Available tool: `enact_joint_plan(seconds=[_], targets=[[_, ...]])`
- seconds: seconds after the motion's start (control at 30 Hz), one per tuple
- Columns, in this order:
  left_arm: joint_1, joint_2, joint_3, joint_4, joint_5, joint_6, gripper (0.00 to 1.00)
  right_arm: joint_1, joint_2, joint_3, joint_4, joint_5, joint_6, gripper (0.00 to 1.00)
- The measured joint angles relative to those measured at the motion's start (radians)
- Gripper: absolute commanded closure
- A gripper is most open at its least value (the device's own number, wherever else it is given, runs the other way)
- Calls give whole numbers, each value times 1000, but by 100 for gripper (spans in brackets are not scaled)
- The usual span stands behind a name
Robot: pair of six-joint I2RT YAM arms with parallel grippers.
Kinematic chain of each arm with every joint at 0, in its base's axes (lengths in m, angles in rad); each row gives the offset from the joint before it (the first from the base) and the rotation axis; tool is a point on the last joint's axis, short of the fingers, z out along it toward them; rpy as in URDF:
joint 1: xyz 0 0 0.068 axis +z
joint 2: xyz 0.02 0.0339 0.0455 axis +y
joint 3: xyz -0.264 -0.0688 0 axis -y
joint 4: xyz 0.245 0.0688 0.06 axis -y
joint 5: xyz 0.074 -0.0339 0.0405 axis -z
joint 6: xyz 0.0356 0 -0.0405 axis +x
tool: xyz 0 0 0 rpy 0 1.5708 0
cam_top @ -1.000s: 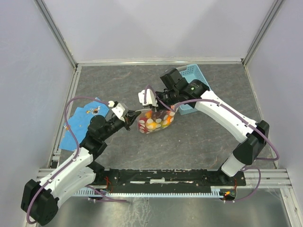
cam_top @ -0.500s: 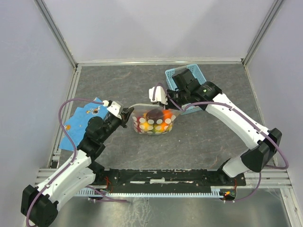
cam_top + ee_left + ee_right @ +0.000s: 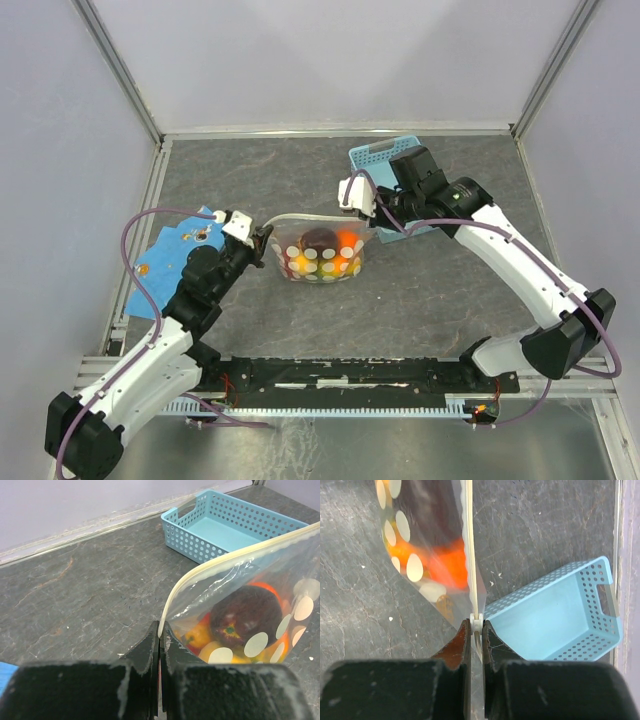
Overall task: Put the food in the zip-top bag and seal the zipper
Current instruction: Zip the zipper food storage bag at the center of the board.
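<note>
Food (image 3: 322, 241) in bag (image 3: 330, 266), held at middle of bench (image 3: 250, 170) left of basket (image 3: 385, 158), left claw (image 3: 265, 245) clenched on left end of zipper (image 3: 300, 217), right claw (image 3: 371, 213) clenched on its right end; loading looks done, full seal unconfirmed, pressing may remain.

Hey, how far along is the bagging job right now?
Done: the food sits inside the zip-top bag. In hand: the left hand and the right hand each pinch one end of the zipper, holding it stretched between them. Left: the strip looks closed near both hands, but these views cannot confirm the seal along its whole length; after that, letting go.
</note>
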Motion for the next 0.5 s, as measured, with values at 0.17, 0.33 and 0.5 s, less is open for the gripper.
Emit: enact_joint_plan(seconds=[0.17, 0.33, 0.5], targets=[[3, 0, 0, -2, -25, 0, 97, -35, -15, -33, 23, 24, 3, 98], [3, 1, 0, -2, -29, 0, 97, -60, -19, -51, 65, 42, 19, 98], [7, 1, 0, -2, -30, 0, 97, -64, -21, -58, 85, 34, 34, 98]])
